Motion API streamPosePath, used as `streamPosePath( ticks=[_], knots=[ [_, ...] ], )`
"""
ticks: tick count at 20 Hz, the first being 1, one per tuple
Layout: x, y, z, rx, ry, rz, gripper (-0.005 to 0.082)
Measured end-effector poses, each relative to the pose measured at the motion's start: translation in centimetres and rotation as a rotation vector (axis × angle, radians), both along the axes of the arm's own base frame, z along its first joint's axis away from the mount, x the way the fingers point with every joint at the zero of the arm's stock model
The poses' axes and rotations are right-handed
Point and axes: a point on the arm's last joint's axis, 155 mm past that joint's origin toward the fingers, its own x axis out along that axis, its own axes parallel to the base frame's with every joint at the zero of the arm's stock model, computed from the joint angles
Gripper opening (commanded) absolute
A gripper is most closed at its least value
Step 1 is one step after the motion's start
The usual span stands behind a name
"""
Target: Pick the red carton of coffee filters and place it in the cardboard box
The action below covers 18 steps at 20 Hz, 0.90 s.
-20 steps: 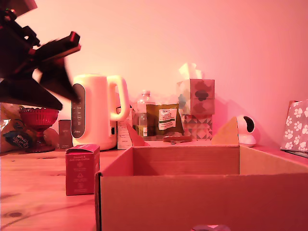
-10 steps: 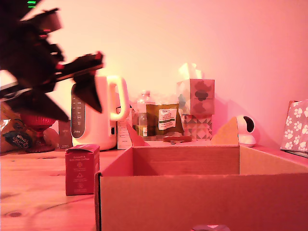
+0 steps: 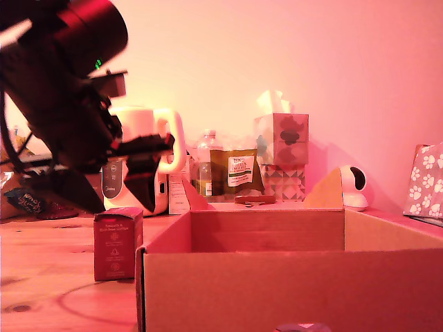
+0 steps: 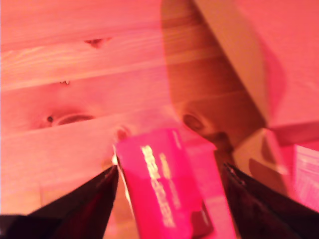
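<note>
Exterior view: approach step in hand, with the end effector (image 3: pixel 114 200) hanging spread and empty just above the red carton of coffee filters (image 3: pixel 118 243), dark fingers (image 3: pixel 143 185) pointing down at it, nothing gripped. Carton upright on the wooden desk (image 3: pixel 48 277), just beside the cardboard box (image 3: pixel 277 290) on the exterior view's left, possibly touching its wall, hard to tell. Box wide open, flaps raised, interior mostly hidden behind the near wall; nothing seen inside, carton not yet in it. Behind, a white kettle (image 3: pixel 163 149), a stack of tissue boxes (image 3: pixel 282 142) with white tissue poking out, a pouch of something (image 3: pixel 237 171), a small white camera (image 3: pixel 355 187), a red glass bowl partly hidden behind the arm. Wrist view: carton (image 4: pixel 172 184) lying between the two dark fingers (image 4: pixel 84 204), gaps showing on both sides, so no contact yet; box flap (image 4: pixel 239 55) close alongside, a second printed packet (image 4: pixel 306 174) at the frame edge. Likely next: lower straight down until the fingers straddle the carton, then close gently on its paper sides, lift clear of the box wall, carry across and release inside. Risk judged: clipping the flap or nudging the light carton over
</note>
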Motion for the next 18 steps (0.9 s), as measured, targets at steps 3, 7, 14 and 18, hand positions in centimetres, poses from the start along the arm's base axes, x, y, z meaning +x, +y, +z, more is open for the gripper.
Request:
streamPosePath(
  ticks=[3, 7, 14, 18],
  knots=[
    [-0.1, -0.2, -1.8, 0.015, 0.041, -0.008, 0.0605],
    [-0.6, -0.1, -3.9, 0.041, 0.095, -0.012, 0.0432],
    [-1.4, 0.5, -3.4, 0.086, 0.117, -0.043, 0.021],
    [-2.7, 1.4, 0.8, 0.109, 0.067, -0.102, 0.021]
  ],
)
